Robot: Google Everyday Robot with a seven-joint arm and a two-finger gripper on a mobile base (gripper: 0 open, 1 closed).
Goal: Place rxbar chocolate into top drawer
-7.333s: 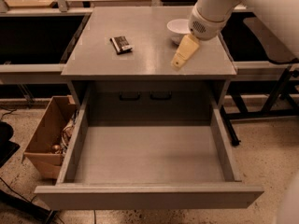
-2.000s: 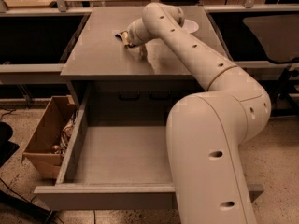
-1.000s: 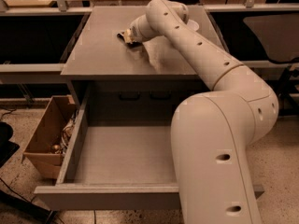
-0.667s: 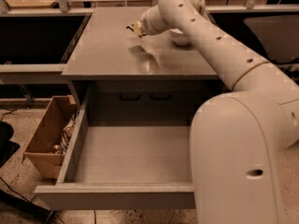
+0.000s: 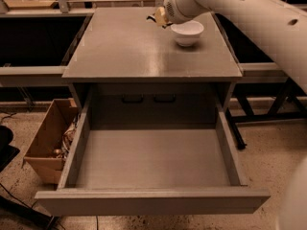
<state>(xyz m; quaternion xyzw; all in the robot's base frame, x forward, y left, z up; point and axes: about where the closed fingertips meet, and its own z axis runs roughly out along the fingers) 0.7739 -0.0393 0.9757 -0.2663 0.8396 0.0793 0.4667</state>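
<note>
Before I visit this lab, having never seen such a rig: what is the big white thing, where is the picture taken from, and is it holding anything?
The big white shape is a robot arm reaching in from the right. There is only one camera view, looking down at a grey cabinet from its front; where the camera is mounted is not known. The tool, the arm's two-finger end, is over the back of the cabinet top, just left of a white bowl. It is closed on a small dark snack bar, the rxbar chocolate. Below, the top drawer is pulled open, its grey bottom bare. A cardboard box sits on the floor to the left.
</note>
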